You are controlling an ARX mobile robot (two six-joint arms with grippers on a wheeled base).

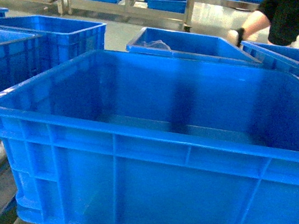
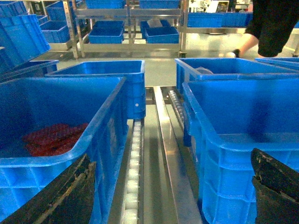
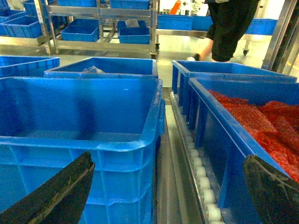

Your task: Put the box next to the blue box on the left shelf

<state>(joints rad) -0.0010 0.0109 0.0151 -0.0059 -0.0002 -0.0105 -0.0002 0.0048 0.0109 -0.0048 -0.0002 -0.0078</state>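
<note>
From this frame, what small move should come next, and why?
Probably close both open grippers inward onto the box: left gripper and right gripper each hang by one of its corners, gripping nothing, and it still needs shifting left along the left shelf.

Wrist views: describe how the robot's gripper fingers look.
Only the fingers show. In the left wrist view, the left gripper has two broad black fingers, matte and scuffed, with pale worn edges. In the right wrist view, the right gripper has similar tapered dark fingers. No cables or markings visible.

Head camera close above box (image 1: pixel 150 145), facing forward – wrist cameras low at either side, sharing it – same far rack (image 2: pixel 131 18)
</note>
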